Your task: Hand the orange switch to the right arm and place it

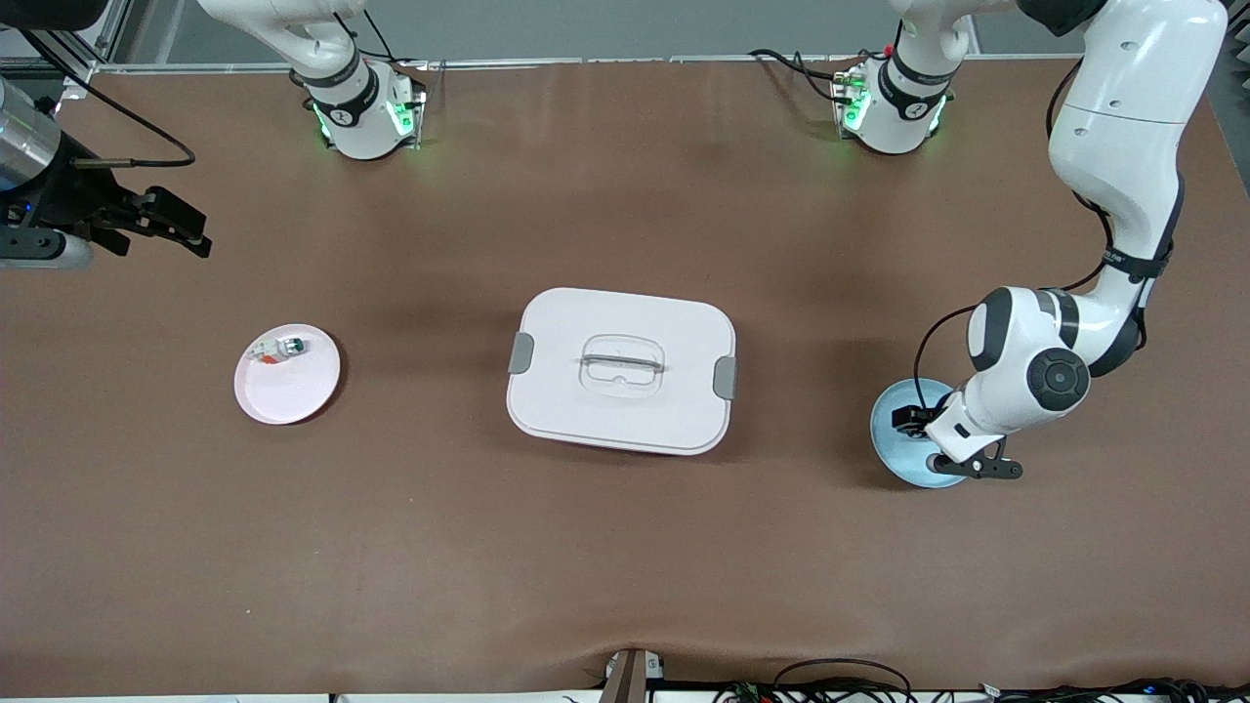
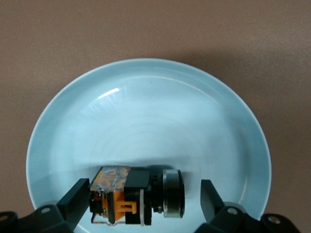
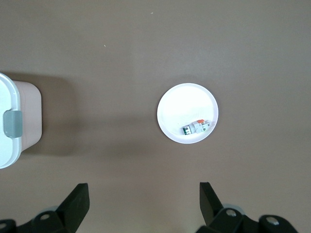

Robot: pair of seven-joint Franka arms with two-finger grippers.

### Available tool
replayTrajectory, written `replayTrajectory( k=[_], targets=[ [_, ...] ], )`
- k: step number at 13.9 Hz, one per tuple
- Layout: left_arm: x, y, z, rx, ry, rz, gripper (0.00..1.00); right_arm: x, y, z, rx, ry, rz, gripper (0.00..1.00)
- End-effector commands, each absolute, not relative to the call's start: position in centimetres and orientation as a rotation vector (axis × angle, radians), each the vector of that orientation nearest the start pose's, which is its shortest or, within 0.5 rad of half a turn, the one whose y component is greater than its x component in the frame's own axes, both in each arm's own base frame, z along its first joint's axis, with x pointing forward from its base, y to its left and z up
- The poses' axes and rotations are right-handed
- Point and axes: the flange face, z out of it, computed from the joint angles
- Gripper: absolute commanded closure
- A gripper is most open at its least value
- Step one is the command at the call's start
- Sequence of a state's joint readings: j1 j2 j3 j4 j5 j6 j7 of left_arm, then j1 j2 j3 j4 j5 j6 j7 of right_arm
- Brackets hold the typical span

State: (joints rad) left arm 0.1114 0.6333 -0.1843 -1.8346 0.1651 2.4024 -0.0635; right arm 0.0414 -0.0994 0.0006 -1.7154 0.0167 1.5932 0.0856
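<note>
— Step check: where are we?

— Pick-up, by my reading. The left claw (image 2: pixel 146 199) is low over the blue plate (image 2: pixel 146 107) at the left arm's end of the worktop (image 1: pixel 625 566), its fingers spread apart with the orange switch (image 2: pixel 138 196) lying on its side between them. One finger (image 2: pixel 77 196) looks to be just beside or touching the switch's orange end; the other stands clear of the round cap end. Nothing is clamped yet.

— And the right claw (image 1: pixel 181 227)?

— Waiting, up in the air toward the right arm's end of the worktop, fingers apart and empty. Under it, in its wrist view, sits the white plate (image 3: pixel 187 113) with a small white-and-green part (image 3: pixel 198 127) on it. That is not our piece.

— Next move?

— Close the left claw squarely on the switch body. It lies along the line between the fingers, so they would press it end to end; a stubby thing could tip or pop out. Then lift, carry it over the lidded white box (image 1: pixel 621 369) in the middle, and meet the right claw for the handover.
</note>
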Motion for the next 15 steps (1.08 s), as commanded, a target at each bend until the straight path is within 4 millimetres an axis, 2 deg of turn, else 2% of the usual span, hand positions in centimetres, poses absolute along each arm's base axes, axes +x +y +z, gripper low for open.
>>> replayTrajectory(
  k=[1, 4, 5, 7, 8, 10, 13, 15],
  targets=[
    [63.94, -3.79, 18.18, -3.127, 0.199, 0.06, 0.0, 51.67, 2.49, 61.45, -3.116, 0.068, 0.031, 0.0],
    [63.98, -3.82, 17.98, -3.131, 0.197, 0.051, 0.0, 51.66, 2.57, 61.38, -3.116, 0.066, 0.034, 0.0],
    [63.93, -3.83, 17.92, -3.13, 0.199, 0.053, 0.11, 51.66, 2.56, 61.38, -3.118, 0.066, 0.034, 0.0],
    [64.0, -3.83, 17.99, -3.131, 0.195, 0.048, 0.41, 51.66, 2.57, 61.38, -3.116, 0.066, 0.034, 0.0],
    [64.0, -3.83, 17.99, -3.131, 0.197, 0.048, 0.48, 51.71, 2.58, 61.38, -3.116, 0.066, 0.034, 0.0],
    [64.06, -3.82, 18.05, -3.131, 0.195, 0.046, 0.54, 51.71, 2.58, 61.38, -3.116, 0.066, 0.034, 0.0],
    [64.13, -3.81, 18.2, -3.131, 0.194, 0.041, 0.7, 51.89, 2.41, 61.77, -3.125, 0.065, 0.021, 0.0],
    [64.13, -3.91, 18.2, -3.132, 0.19, 0.041, 0.72, 52.08, 2.32, 61.88, -3.126, 0.065, 0.018, 0.0]
  ],
)
